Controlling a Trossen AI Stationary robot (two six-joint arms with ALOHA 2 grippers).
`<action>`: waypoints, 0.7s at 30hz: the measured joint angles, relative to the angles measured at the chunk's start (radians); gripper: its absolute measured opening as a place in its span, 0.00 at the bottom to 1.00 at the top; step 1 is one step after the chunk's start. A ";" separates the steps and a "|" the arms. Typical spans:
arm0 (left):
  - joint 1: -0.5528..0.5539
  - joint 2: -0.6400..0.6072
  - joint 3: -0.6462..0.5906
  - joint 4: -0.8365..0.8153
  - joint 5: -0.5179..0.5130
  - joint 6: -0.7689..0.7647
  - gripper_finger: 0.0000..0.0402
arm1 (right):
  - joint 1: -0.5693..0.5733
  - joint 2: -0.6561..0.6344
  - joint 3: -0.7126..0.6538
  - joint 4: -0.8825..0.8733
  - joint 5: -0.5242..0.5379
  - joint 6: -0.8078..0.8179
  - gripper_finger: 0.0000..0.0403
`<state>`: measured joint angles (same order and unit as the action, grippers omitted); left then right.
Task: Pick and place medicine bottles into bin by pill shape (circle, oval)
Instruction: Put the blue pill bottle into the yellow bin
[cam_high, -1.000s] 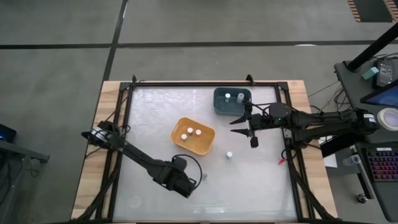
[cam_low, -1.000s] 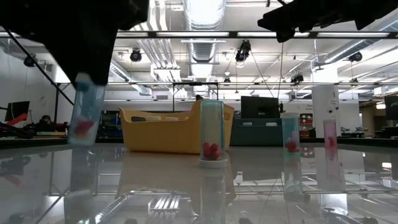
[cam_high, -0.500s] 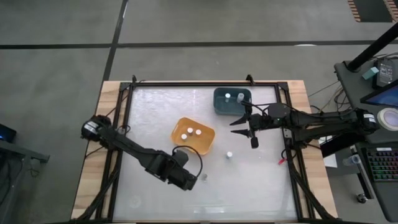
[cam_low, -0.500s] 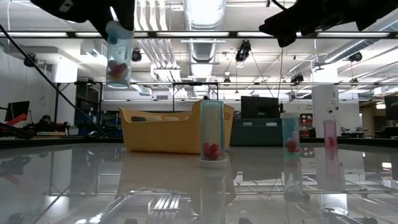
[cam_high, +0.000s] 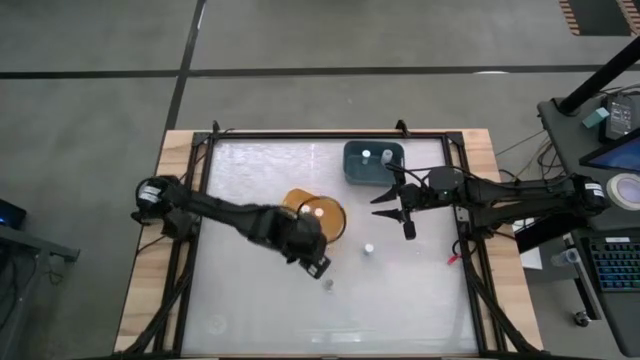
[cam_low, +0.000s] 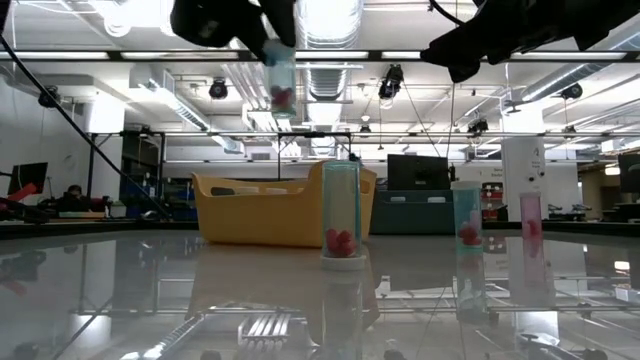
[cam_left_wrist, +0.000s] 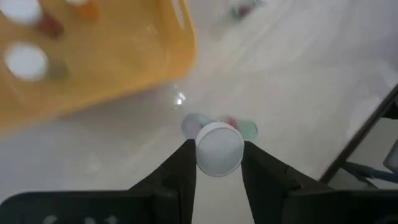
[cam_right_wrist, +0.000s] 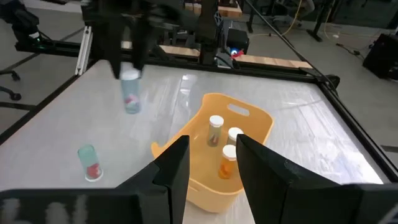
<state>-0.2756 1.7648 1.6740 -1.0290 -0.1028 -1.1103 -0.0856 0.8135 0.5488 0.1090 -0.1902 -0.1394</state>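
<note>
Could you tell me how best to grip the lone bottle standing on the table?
Take the bottle across its upper body, descending from above: it stands upright, clear of the orange tub, so fingers fit either side.

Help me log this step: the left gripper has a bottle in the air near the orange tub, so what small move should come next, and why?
Probably carry it a little farther over the orange tub. The left gripper is shut on the white-capped bottle, and the wrist view shows another bottle on the table below it, with the tub's rim off to one side. The right gripper waits, empty, beside the teal tub.
</note>
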 joint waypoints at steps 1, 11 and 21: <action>0.020 0.000 0.001 0.000 0.000 0.030 0.23 | 0.000 0.000 0.000 -0.001 0.000 0.000 0.31; 0.216 0.000 -0.064 0.031 -0.003 0.230 0.23 | 0.000 0.000 0.000 -0.002 0.000 -0.016 0.31; 0.250 -0.001 -0.190 0.209 0.034 0.227 0.23 | 0.000 0.000 0.000 -0.002 0.000 -0.019 0.31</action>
<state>-0.0254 1.7641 1.4840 -0.8202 -0.0690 -0.8828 -0.0856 0.8131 0.5488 0.1066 -0.1901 -0.1585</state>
